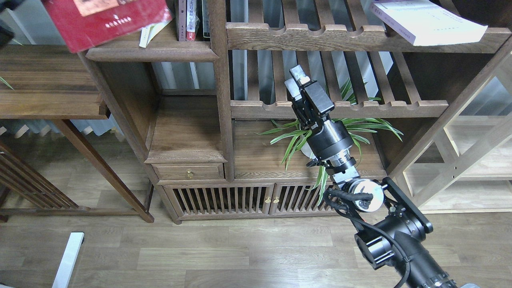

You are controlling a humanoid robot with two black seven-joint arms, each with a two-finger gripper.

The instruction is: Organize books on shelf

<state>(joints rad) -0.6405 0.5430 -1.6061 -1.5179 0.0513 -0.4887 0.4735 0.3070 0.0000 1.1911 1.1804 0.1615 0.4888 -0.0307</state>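
Note:
The red book (108, 20) hangs tilted in the air at the top left, above and left of the dark plank shelf (160, 54). Its top edge is cut off by the frame. My left gripper is almost out of view beyond that corner. The yellow-green book (150, 34) lies on the shelf, partly under the red book's corner. The white book (428, 22) lies flat on the slatted rack at the top right. My right gripper (295, 82) points up in front of the lower slatted rack, empty, with its fingers a narrow gap apart.
Thin volumes (192, 20) stand at the shelf's right end against the post (218, 80). A potted plant (320, 136) sits behind my right wrist. A dark side table (48, 88) stands at the left. A drawer (188, 172) and slatted cabinet doors (248, 198) are below.

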